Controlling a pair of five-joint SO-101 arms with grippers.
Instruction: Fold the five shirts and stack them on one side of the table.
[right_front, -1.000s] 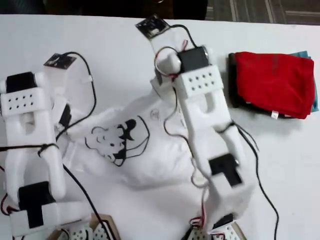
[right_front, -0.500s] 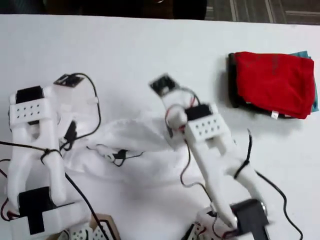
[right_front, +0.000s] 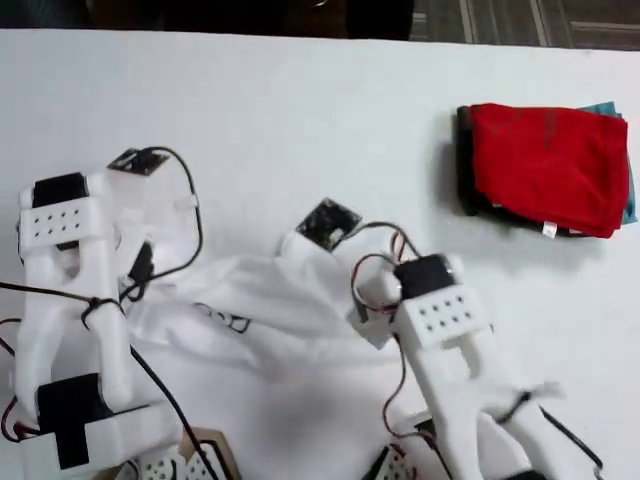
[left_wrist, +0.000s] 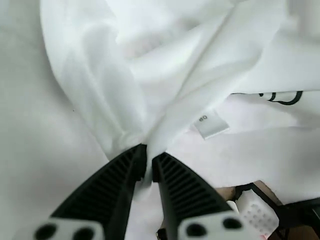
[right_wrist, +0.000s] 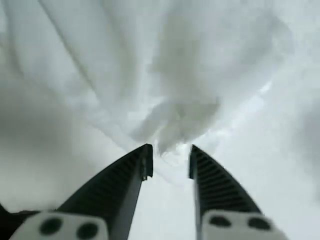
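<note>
Gripping the shirt (right_front: 262, 300) with only the left claw clamped on a fold, left claw (left_wrist: 148, 154) at frame left, right claw (right_wrist: 170, 154) at centre, we see it lying rumpled between them.

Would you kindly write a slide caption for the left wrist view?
Left gripper pinching a bunched fold of the white shirt near its tag.

White shirt (right_front: 270, 310) on a white counter (right_front: 250, 110), black line print (right_front: 225, 318) peeking out. Red shirt (right_front: 550, 165) tops black layer (right_front: 464, 160) and teal edge (right_front: 612, 106). Left gripper (left_wrist: 148, 157), right gripper (right_wrist: 170, 157): ribbed black.
</note>
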